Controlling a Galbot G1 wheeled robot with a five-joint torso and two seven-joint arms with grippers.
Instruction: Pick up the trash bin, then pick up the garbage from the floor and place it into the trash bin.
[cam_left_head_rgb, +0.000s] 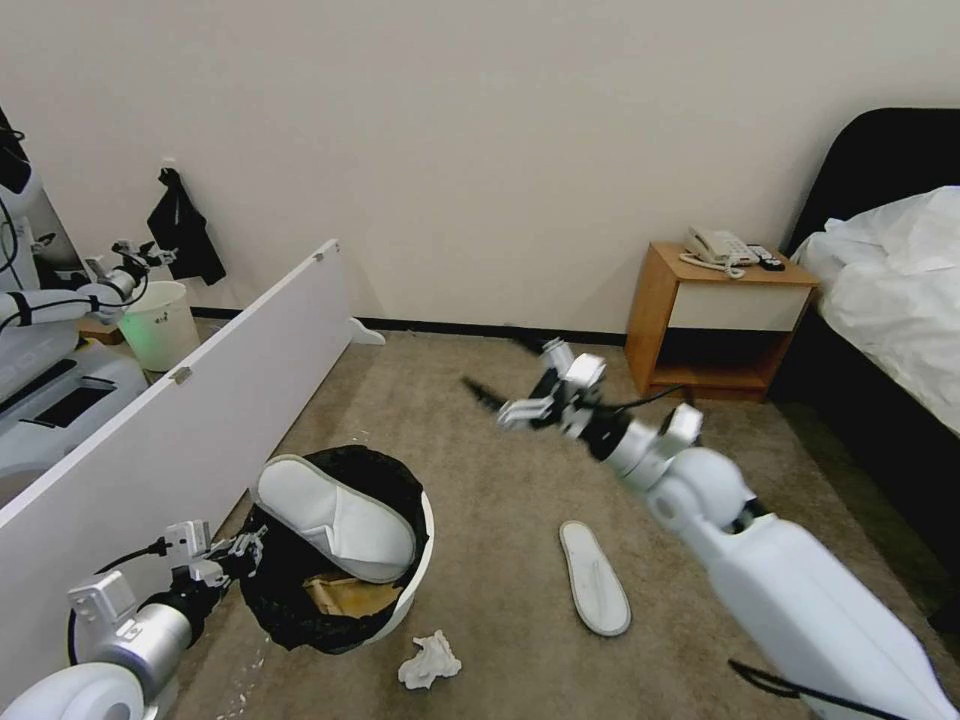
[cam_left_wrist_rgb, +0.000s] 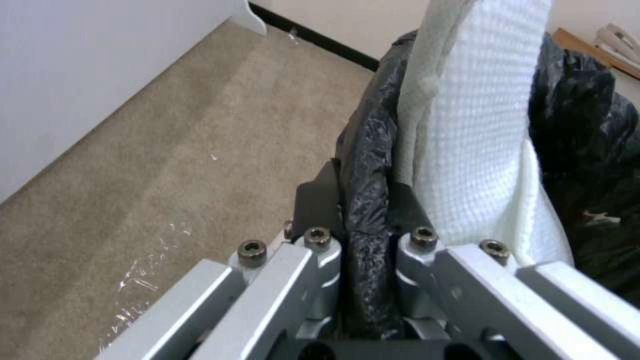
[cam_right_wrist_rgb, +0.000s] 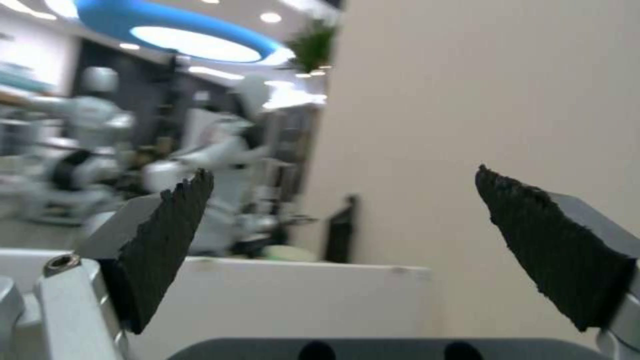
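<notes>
The trash bin (cam_left_head_rgb: 422, 560), white with a black liner, hangs tilted at the lower left above the floor (cam_left_head_rgb: 500, 500). My left gripper (cam_left_head_rgb: 243, 556) is shut on its left rim; in the left wrist view the jaws pinch the liner-covered rim (cam_left_wrist_rgb: 367, 200). A white slipper (cam_left_head_rgb: 335, 515) lies across the bin's mouth above tan paper (cam_left_head_rgb: 350, 596), and that slipper (cam_left_wrist_rgb: 480, 125) rises right beside the pinched rim. Garbage on the carpet: a second white slipper (cam_left_head_rgb: 595, 578) and a crumpled tissue (cam_left_head_rgb: 430, 660). My right gripper (cam_left_head_rgb: 505, 378) hovers open and empty above the carpet, its pads (cam_right_wrist_rgb: 167, 240) wide apart.
A white partition board (cam_left_head_rgb: 200, 400) runs along the left of the bin. A wooden nightstand (cam_left_head_rgb: 715, 320) with a phone stands at the back wall, with a bed (cam_left_head_rgb: 890, 300) on the right. A pale bucket (cam_left_head_rgb: 160, 322) and another robot sit beyond the board.
</notes>
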